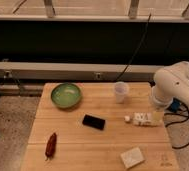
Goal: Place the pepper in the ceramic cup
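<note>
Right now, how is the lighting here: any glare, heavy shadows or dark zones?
Camera view: even warm light on the table, only faint shadows by the pepper and ceramic cup; the white arm glares slightly above the gripper at the table's right side; the wall band behind is very dark.

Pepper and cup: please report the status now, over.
Gripper high over table's right side, apart from pepper. Pepper lies front-left on table, not in ceramic cup. Cup upright at back. Black slab lies between them.

Gripper (130, 118) high over right of table (88, 146); black slab (93, 121) (seemingly flat) lies between it and pepper (50, 145).
</note>
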